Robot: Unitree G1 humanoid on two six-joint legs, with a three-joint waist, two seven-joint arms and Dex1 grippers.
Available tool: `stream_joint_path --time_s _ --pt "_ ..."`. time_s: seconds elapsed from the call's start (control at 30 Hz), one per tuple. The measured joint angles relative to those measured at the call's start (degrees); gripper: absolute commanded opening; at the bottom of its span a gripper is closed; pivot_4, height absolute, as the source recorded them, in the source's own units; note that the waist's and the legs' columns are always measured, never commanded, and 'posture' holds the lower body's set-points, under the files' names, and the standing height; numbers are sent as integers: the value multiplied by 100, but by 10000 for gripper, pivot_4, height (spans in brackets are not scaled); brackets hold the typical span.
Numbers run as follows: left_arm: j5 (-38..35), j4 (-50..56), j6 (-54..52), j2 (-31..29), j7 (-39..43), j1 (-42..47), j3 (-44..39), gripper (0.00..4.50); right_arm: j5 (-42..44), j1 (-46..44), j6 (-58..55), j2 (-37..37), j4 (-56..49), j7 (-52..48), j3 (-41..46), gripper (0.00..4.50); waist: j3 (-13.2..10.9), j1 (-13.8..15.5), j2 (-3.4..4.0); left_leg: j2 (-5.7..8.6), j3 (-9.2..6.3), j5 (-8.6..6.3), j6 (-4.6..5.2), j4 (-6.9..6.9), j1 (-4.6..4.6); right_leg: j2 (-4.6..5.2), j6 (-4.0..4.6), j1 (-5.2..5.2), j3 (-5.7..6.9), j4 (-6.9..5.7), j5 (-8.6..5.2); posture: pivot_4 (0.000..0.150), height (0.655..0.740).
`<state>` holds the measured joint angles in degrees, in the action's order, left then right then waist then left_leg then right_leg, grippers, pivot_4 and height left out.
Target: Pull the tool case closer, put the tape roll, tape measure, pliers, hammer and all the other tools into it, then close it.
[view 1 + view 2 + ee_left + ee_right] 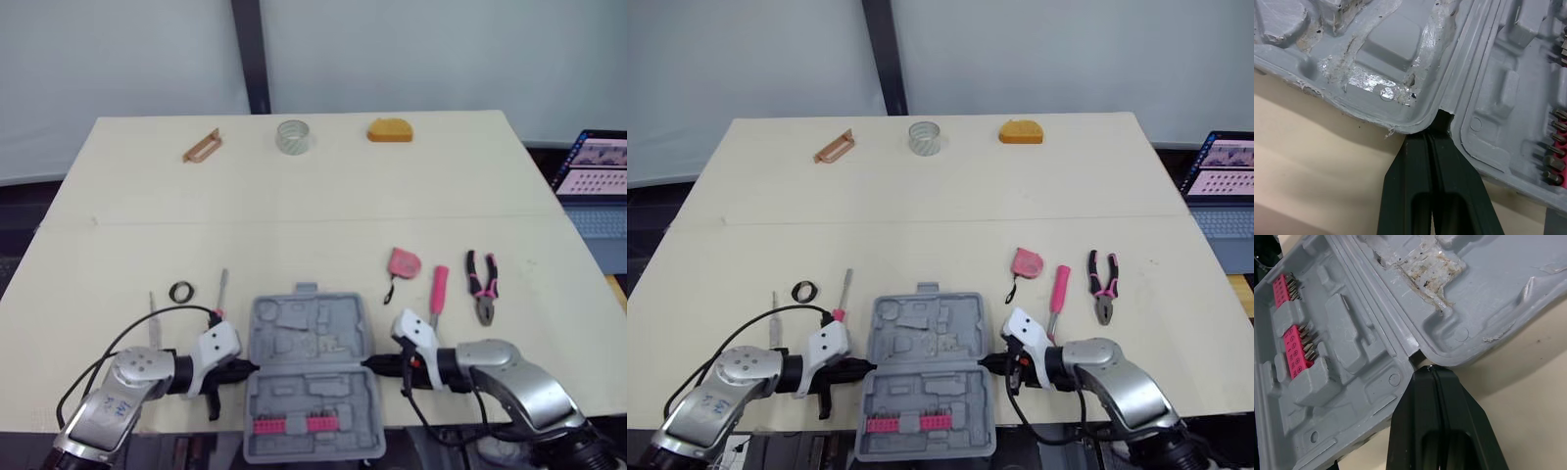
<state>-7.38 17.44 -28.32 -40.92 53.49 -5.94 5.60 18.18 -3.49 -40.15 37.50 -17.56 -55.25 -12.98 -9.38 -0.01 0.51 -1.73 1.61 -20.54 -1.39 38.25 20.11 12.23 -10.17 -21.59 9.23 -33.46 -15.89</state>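
Note:
The grey tool case (pixel 309 377) lies open at the table's near edge, with a pink bit strip (pixel 294 424) in its near half. My left gripper (pixel 250 369) is shut, its tips pressed into the hinge notch on the case's left side (pixel 1442 117). On the right side, my right gripper (pixel 370 365) is also shut, its tips at the other hinge notch (pixel 1422 369). A pink tape measure (pixel 403 261), a pink-handled hammer (pixel 438 292) and pink-handled pliers (pixel 482 284) lie right of the case. A clear glass stands at the far edge.
Left of the case lie a black ring (pixel 180 291), a small screwdriver (pixel 222 292) and a thin metal tool (pixel 153 318). A copper-coloured piece (pixel 202 146) and a yellow object (pixel 390 130) sit at the far edge. A laptop (pixel 598 176) stands off the table's right side.

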Motion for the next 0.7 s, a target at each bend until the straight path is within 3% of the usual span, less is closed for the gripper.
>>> stream_joint_path --time_s 0.7 --pt "-57 9 62 -46 -26 -100 7 1036 45 173 -13 62 -124 2 -19 0 0 2 0 0 1 0 0 -1 0 0 0 0 0 2 0 1500 7400"
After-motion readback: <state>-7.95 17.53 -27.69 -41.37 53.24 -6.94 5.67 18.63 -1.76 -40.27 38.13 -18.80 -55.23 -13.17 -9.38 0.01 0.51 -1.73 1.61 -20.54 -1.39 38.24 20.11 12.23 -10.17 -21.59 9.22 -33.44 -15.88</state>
